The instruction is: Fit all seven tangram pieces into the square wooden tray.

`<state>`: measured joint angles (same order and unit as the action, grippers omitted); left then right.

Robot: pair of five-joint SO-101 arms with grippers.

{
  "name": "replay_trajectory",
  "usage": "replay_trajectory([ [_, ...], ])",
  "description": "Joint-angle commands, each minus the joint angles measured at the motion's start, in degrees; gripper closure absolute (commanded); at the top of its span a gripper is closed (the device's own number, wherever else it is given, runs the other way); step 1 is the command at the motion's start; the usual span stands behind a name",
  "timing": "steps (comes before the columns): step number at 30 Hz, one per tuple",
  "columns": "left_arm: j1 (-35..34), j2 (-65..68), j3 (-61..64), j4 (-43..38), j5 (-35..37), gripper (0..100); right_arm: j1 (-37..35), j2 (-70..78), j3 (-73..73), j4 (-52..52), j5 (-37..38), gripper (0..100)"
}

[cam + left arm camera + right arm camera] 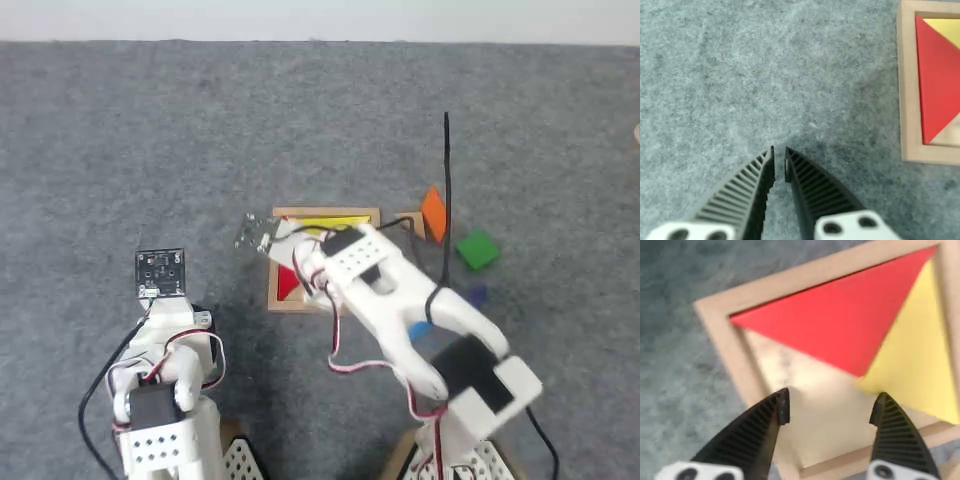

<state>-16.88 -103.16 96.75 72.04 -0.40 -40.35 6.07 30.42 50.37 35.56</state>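
The square wooden tray (325, 212) lies mid-table and holds a red triangle (840, 325) and a yellow triangle (920, 365). My right gripper (832, 407) hangs open just above the tray's bare floor (815, 435) beside the red triangle, with nothing between its fingers. An orange piece (433, 212), a green square (477, 250) and a purple piece (478, 295) lie on the carpet to the right of the tray. A blue piece (420, 330) peeks out from under the right arm (400, 300). My left gripper (779, 157) is shut and empty over bare carpet, left of the tray (907, 90).
Grey carpet covers the table. A black cable (446, 190) runs up from the right arm past the orange piece. The left arm (165, 350) stays near the front left, well apart from the tray.
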Motion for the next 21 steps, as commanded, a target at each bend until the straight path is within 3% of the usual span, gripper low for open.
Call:
replay_trajectory([
  [1,0.4,-1.1,-0.3,0.2,-0.3,96,-2.8,-5.4,4.5,1.0,-2.3,73.5],
  [10,0.4,-1.1,-0.3,0.2,-0.3,96,-2.6,-11.6,8.4,4.4,-2.6,73.5],
  [21,0.4,-1.1,-0.3,0.2,-0.3,96,15.9,-30.3,0.6,15.1,-2.6,73.5],
])
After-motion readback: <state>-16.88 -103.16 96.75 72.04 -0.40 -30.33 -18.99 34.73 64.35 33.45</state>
